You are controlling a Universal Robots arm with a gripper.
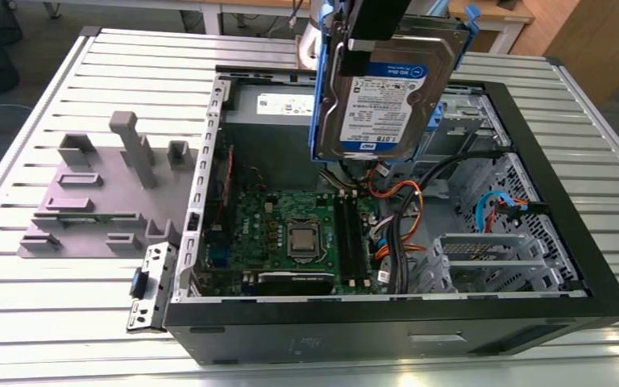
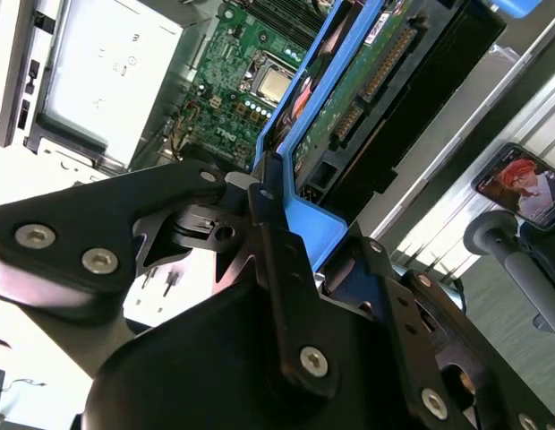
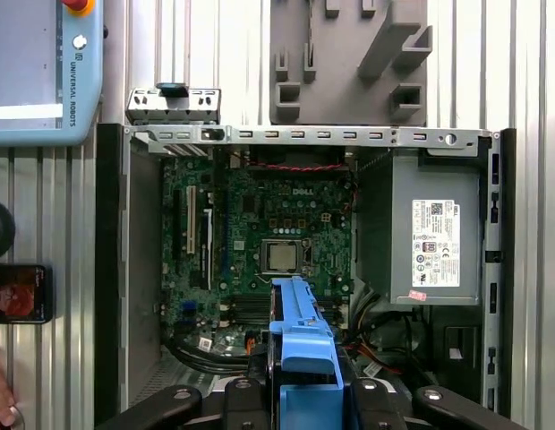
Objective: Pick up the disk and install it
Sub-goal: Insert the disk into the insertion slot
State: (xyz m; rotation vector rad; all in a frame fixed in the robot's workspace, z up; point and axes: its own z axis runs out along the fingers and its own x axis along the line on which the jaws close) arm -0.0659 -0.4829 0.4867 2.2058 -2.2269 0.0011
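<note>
I am holding the disk (image 1: 387,97) in its blue frame (image 3: 304,345). My end effector (image 3: 304,399) is clamping the disk's two faces, so the disk is hanging on edge in the air above the open computer case (image 1: 551,274), over its far middle part.

The first thing I am worrying about is the grip itself. I am pinching across the disk's thickness, one finger on its metal face, and I judge the disk could slide between my fingers, letting it tilt or drop.

A drop from here would be landing on the motherboard (image 1: 288,234) or on the bundle of cables (image 1: 401,205) lying right below the disk. Those cables are looping up loosely. If I am lowering without clearing them, a corner of the frame could be snagging one or pinching it against metal.

The metal drive bay (image 1: 498,250) is sitting toward the exterior view's right of the disk. With the disk hanging this way, any small twist in my hold would be making the frame meet the bay's edges crooked and jam.

The power supply (image 3: 434,242) is close at the far side, so a wide swing could be knocking the disk against it.
</note>
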